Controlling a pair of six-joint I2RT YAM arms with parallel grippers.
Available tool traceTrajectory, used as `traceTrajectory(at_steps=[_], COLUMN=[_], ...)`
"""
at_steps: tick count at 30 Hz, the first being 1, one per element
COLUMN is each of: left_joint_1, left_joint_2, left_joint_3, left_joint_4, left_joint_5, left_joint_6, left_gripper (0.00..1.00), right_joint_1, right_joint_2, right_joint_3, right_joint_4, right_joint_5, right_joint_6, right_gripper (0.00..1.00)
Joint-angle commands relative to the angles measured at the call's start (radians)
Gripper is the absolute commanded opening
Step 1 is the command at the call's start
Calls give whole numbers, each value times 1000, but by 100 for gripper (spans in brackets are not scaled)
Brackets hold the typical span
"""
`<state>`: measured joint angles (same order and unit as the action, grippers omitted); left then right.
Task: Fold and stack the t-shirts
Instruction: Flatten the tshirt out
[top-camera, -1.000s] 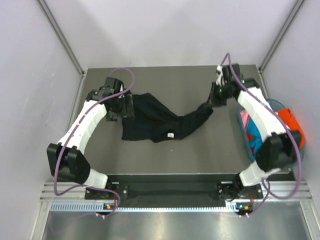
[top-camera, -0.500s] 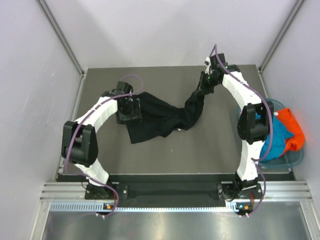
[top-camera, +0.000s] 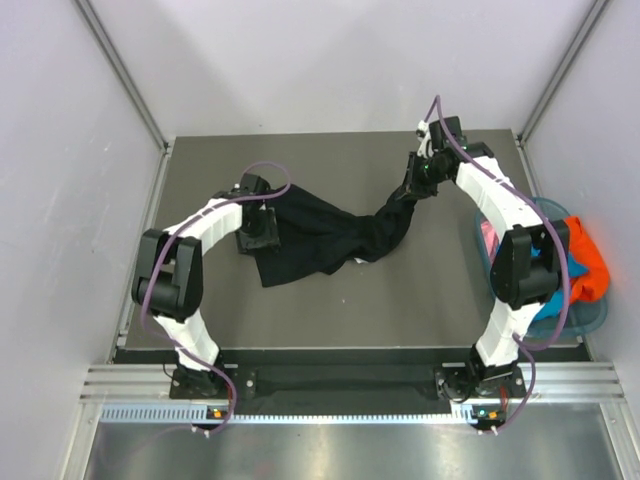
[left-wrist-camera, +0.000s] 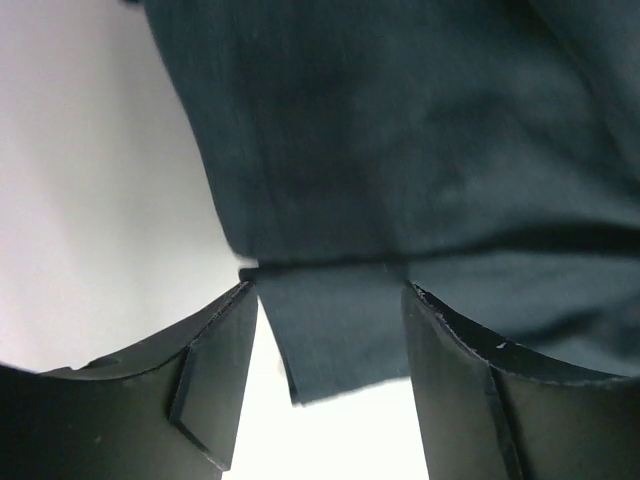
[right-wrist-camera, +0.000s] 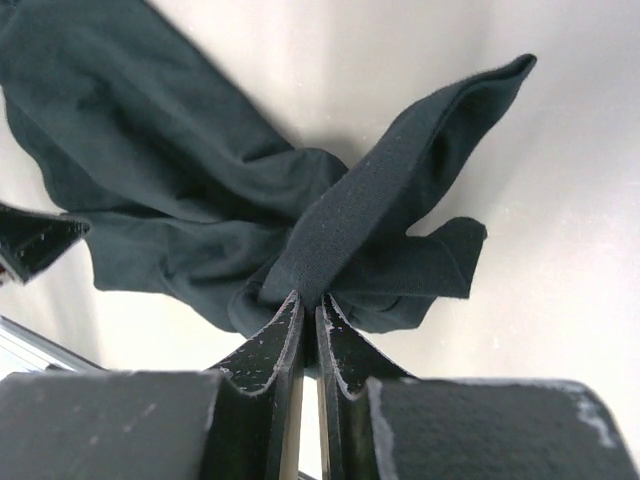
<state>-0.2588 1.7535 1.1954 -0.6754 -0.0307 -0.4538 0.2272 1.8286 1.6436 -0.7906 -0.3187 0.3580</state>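
Observation:
The black t-shirt (top-camera: 320, 235) lies crumpled across the middle of the table, stretched between both grippers. My right gripper (top-camera: 412, 190) is shut on a bunched fold at the shirt's right end and holds it raised; the right wrist view shows the jaws (right-wrist-camera: 310, 305) pinched on the cloth (right-wrist-camera: 200, 170). My left gripper (top-camera: 262, 225) is at the shirt's left edge. In the left wrist view it (left-wrist-camera: 328, 292) is open, with a flap of black cloth (left-wrist-camera: 340, 340) lying between the fingers. An orange shirt (top-camera: 588, 258), a teal one (top-camera: 560, 295) and a pink one (top-camera: 488, 235) sit in the basket.
The translucent blue-green basket (top-camera: 592, 318) stands at the table's right edge, partly behind my right arm. Grey walls and metal frame posts close in the table on the left, back and right.
My right gripper has carried the shirt's right end up toward the far right and now sits slightly further left. My left gripper has shifted right along the shirt's left edge.

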Motion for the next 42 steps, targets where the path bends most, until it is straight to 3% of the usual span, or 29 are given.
traceTrajectory(at_steps=[1, 7, 9, 10, 13, 19, 23, 30, 33, 39, 42], left_joint_1=[-2, -2, -2, -2, -3, -3, -3, -5, -3, -3, -3], left_joint_2=[43, 84, 98, 98, 66, -96, -277, -612, -699, -758, -724], left_joint_3=[44, 69, 76, 82, 76, 82, 148, 360, 455, 710, 808], left_joint_4=[42, 48, 53, 42, 33, -25, -146, -216, -219, -249, -271], left_joint_5=[-38, -17, 0, 3, -6, -52, -90, -98, -81, -55, -45], left_joint_6=[24, 26, 27, 24, 14, 14, 6, 4, 3, -8, 0], left_gripper=[64, 65, 48, 29, 0, 0, 0, 0, 0, 0, 0], right_joint_1=[1, -5, -5, -5, -5, -3, -5, -5, -6, -6, -6], right_joint_2=[-45, -42, -40, -40, -48, -75, -138, -351, -521, -805, -847], right_joint_3=[-16, -24, -22, -22, -24, -4, 54, 183, 232, 272, 314], right_joint_4=[48, 56, 54, 54, 45, -19, -111, -205, -199, -52, 7], right_joint_5=[0, -14, -16, -17, -16, 50, 206, 381, 428, 426, 443], right_joint_6=[-22, -21, -21, -21, -27, -62, -102, -122, -79, 5, 30], right_gripper=[7, 6, 6, 6, 6, 4, 3, 0, 0, 0, 0])
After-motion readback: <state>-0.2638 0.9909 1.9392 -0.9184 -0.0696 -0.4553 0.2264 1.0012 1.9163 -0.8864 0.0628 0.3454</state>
